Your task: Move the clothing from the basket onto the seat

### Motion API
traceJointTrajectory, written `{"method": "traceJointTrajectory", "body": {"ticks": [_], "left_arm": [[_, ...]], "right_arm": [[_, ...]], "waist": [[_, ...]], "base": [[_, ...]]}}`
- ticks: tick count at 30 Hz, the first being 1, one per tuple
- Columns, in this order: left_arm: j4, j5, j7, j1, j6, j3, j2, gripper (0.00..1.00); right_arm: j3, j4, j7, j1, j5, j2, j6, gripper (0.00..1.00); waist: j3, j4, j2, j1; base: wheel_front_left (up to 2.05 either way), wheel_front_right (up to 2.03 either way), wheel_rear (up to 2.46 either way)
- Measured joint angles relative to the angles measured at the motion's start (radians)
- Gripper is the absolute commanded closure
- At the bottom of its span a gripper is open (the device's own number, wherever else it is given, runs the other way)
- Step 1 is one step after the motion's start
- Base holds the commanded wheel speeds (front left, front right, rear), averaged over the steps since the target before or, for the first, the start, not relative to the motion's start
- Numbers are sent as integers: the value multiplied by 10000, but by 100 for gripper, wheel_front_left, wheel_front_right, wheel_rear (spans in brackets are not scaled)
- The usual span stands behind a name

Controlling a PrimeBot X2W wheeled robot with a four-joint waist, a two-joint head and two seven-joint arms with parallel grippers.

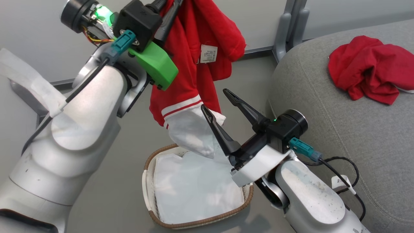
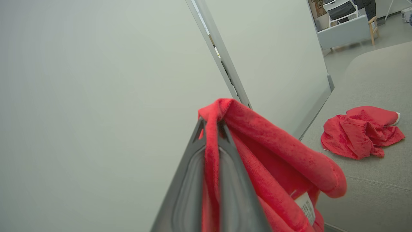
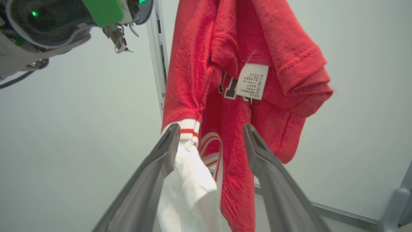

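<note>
High at the upper centre of the head view, a red garment [image 1: 190, 64] is held clamped in the left gripper [image 2: 210, 125], whose fingers are pressed shut on a fold of the cloth. It is judged to be raised this far so that its hanging length is cleared from the basket [image 1: 200, 223] at the lower centre. At mid-frame the right gripper [image 1: 215, 100] is seen spread wide and empty. Its jaws are still short of the striped cuff [image 1: 181, 108] and the white cloth [image 1: 190, 134] below it, apparently on the way to gathering the trailing end. That white cloth belongs to the garment, not to the white liner sheet [image 1: 194, 187] lying in the basket. At the upper right a second red garment [image 1: 368, 74] is seen crumpled on the grey seat [image 1: 323, 129], well apart from the basket. Counted: two red garments, one aloft and one already on the cushion; one white tag [image 1: 208, 53]; one basket; one liner; one seat; two grippers.
</note>
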Motion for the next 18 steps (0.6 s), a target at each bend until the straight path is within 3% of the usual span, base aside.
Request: {"method": "traceJointTrajectory", "body": {"ticks": [4,10,15,17,18], "left_arm": [[-96,-84,0,1,-2,-196,-336,100],[-479,-190,111,3,-6,-562,-836,100],[-842,-268,238,23,-6,-731,-1009,100],[-947,-314,267,92,8,-752,-1012,100],[-965,-328,268,147,33,-752,-1007,100]], "right_arm": [[328,267,2,-471,119,0,0,0],[627,2629,0,-1302,31,-15,0,0],[1012,3496,0,-1871,380,-10,0,0],[1237,3559,0,-2012,646,-8,0,46],[1321,3565,0,-2064,731,-4,0,59]], "waist": [[-78,126,0,0],[-206,439,0,0],[-310,663,0,0],[-342,730,0,0],[-354,749,0,0]], "base": [[0,0,0],[0,0,0],[0,0,0],[0,0,0],[0,0,0]]}}
